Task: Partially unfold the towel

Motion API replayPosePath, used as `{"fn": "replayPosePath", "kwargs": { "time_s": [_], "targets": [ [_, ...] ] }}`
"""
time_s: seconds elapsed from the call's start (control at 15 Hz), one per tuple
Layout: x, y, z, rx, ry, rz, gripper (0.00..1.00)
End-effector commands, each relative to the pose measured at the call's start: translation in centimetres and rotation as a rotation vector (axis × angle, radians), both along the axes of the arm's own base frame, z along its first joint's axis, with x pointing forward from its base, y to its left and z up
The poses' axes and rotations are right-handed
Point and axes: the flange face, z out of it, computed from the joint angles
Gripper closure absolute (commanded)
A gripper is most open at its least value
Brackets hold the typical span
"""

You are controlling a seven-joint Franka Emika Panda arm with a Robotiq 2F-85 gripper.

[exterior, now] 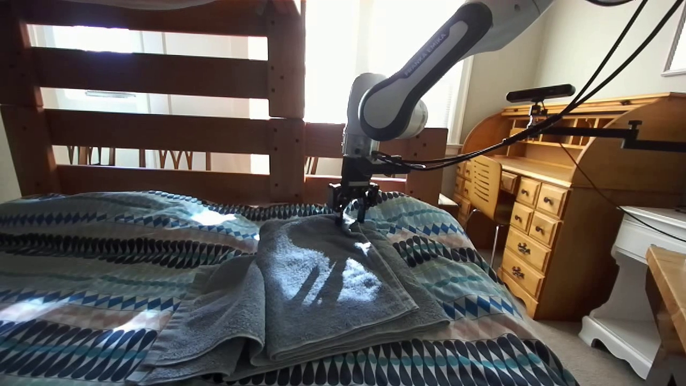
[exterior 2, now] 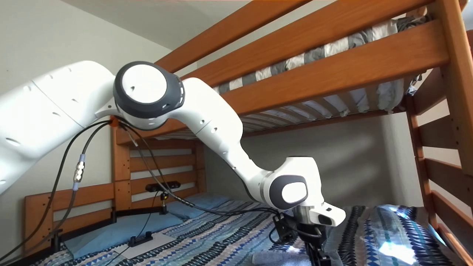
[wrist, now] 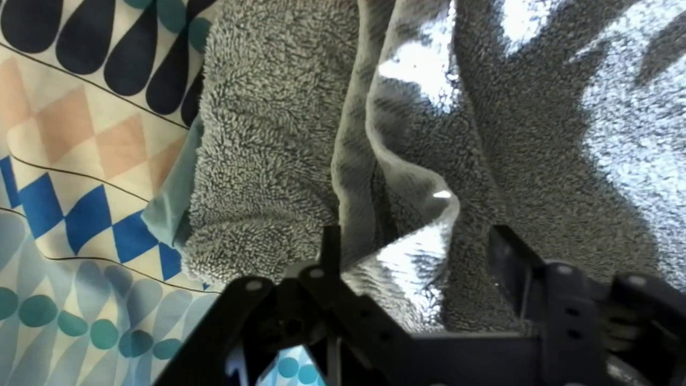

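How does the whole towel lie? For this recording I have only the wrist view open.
Observer: In an exterior view, the towel has a flap spread over the bedspread, left of its folded part in that picture.
Operator: Which end of it am I seeing?
Observer: The far end, as that camera sees it, where the gripper points down.
Operator: Anything overhead?
Observer: Yes, an exterior view shows an upper bunk above the bedspread.
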Motion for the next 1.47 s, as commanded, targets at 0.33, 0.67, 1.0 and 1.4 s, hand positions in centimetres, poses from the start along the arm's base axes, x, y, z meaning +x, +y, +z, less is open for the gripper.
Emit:
{"fn": "replayPosePath", "kwargs": {
  "time_s": [0.33,0.67,1.0,1.4],
  "targets": [
    [2.1,-0.1,-1.2,0.064,0.016,-0.077,0.94],
    [2.7,-0.1,-1.3,0.074,0.024,-0.098,0.99],
    [2.7,-3.7,1.0,0.015,0.025,-0.150,0.99],
    [0.4,-8.9,3.6,-0.036,-0.007,-0.371,0.99]
  ]
}}
